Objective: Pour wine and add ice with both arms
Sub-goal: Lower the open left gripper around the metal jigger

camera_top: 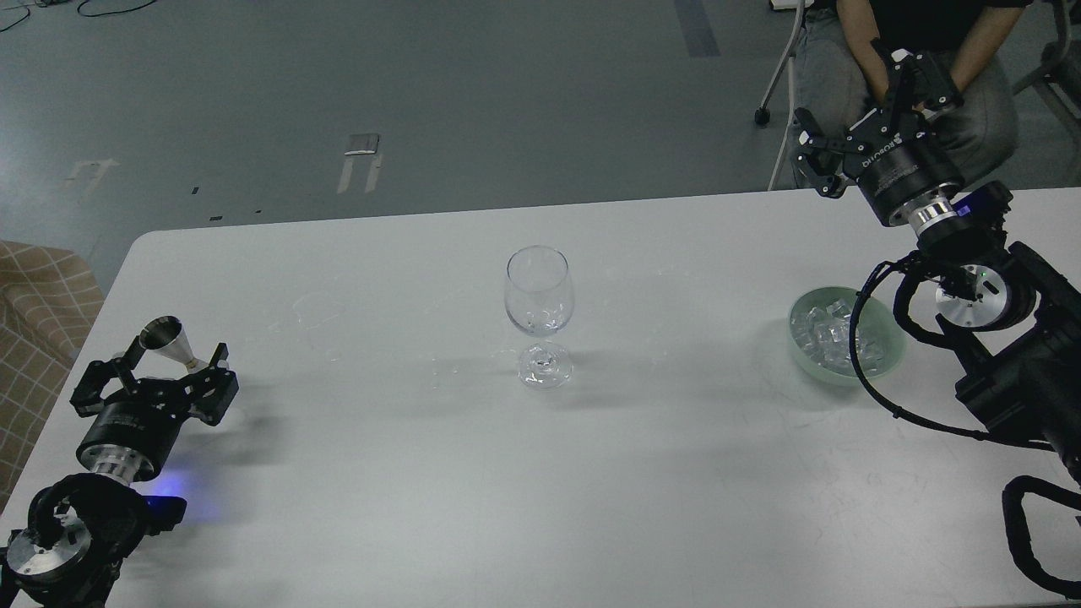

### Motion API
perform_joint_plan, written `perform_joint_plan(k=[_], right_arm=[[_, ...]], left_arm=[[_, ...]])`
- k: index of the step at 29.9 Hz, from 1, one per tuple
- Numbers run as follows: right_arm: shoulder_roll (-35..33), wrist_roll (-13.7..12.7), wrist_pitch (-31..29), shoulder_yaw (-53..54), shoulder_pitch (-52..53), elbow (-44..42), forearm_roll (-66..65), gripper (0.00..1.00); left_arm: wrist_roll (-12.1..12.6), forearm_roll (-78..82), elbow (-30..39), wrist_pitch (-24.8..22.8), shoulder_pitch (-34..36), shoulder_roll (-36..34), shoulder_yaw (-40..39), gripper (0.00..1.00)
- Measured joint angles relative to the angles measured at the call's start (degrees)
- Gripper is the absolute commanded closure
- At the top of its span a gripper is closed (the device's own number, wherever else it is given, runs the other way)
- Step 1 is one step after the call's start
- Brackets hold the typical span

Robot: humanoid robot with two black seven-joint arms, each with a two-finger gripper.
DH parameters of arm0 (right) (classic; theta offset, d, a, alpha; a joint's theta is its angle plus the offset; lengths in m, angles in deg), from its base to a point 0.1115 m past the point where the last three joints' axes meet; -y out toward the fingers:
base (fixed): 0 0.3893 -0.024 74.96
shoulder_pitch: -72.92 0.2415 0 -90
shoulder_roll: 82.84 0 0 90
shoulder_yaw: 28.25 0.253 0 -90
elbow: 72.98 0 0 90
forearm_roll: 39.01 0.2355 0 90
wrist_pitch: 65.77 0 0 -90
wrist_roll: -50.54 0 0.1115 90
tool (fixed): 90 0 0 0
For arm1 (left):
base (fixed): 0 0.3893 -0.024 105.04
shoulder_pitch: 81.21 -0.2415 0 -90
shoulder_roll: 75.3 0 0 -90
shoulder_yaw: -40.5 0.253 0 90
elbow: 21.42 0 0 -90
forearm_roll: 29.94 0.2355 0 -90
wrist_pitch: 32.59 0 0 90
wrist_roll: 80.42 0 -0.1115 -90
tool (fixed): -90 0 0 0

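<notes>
A white table (355,473) with rounded far corners fills most of the view, its top marked by faint wet rings and smudges left of centre. Beyond its far edge lies a grey floor (507,93) with pale tape marks. A checked tan cushion (38,312) shows at the left edge. At the far right a seated person (920,51) is cut off by the frame, only bare arms and lap visible, beside a chair leg on a castor.

A wine glass (540,314) stands upright near the middle of the table. Whether it holds any wine cannot be made out; only glints show at the bottom of the bowl. At the right, a pale green bowl (844,336) holds the ice (832,333), a heap of clear cubes; a black cable loops across its near side.

The left gripper (173,367) sits low over the near left of the table, its fingers clamped on a small metal measuring cup (166,338), mouth tilted toward the far left. Its contents cannot be seen. A blue glow falls on the table beside the wrist.

The right gripper (870,105) hangs raised past the far right edge, above and beyond the bowl, fingers spread apart with nothing between them. The far finger blends into the person's dark clothing.
</notes>
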Motion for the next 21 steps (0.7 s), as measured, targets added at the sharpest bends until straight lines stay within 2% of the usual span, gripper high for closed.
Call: perform_joint_plan(k=[21], right_arm=[[0.2,0.0,0.0,-0.1,0.0,0.0,0.0,0.00]], left_arm=[[0.1,0.8,-4.1,-1.7,1.7,1.7,0.2,0.02]])
